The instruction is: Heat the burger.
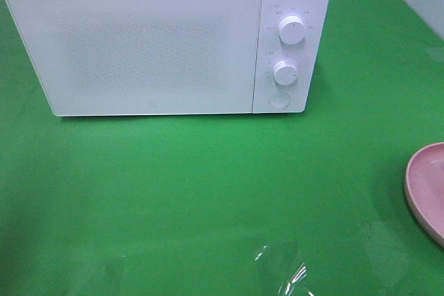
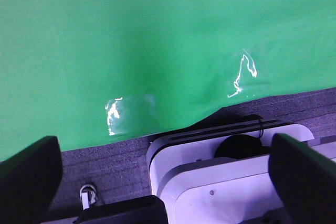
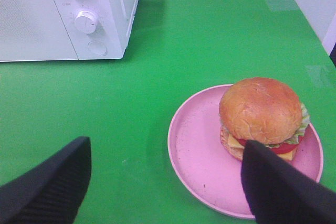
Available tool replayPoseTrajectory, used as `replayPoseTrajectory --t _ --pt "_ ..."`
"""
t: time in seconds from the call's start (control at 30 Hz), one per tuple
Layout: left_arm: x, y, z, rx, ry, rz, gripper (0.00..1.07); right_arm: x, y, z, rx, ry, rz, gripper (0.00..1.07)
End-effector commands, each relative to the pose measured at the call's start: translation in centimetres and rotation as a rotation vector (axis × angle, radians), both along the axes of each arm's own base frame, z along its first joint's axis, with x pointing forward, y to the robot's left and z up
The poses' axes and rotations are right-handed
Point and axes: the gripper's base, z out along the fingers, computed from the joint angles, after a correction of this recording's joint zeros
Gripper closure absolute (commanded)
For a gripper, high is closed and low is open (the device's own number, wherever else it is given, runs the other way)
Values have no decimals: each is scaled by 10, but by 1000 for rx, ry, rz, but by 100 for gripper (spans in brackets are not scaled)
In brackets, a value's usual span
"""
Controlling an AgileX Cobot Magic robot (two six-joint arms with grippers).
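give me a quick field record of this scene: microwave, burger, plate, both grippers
microwave: white, door closed, at the back of the green table
burger: on the plate, toward one side of it
pink plate: on the table, apart from the microwave
left gripper: open, empty, over the table's edge
right gripper: open, empty, near the plate

High cam: pink plate (image 1: 429,188) cut off by the right edge, only a sliver of its left rim shows; burger out of that view entirely. Microwave (image 1: 152,39) top and far-left corner clipped by the frame. Dial labels by the knobs (image 1: 292,30) too small to read. Right wrist cam: burger (image 3: 261,111) near-right lower side hidden behind one dark jaw; plate's near rim partly hidden by the same jaw. Neither gripper appears in the high cam.
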Motion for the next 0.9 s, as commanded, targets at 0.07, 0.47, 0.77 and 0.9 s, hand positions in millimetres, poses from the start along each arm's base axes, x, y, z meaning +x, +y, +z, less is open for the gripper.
replayPoseTrajectory --t 0.07,0.47,0.77,0.9 --pt "-37 0 -9 -13 -130 -2 7 -3 0 -1 -1 -29 2 32" --pt "-100 2 1 -16 -625 19 7 -3 0 -1 -1 -29 2 32" --pt "-130 4 2 -11 -812 21 8 -3 0 -1 -1 -29 2 32" --pt "-131 3 2 -14 -819 21 8 -3 0 -1 -1 -29 2 32"
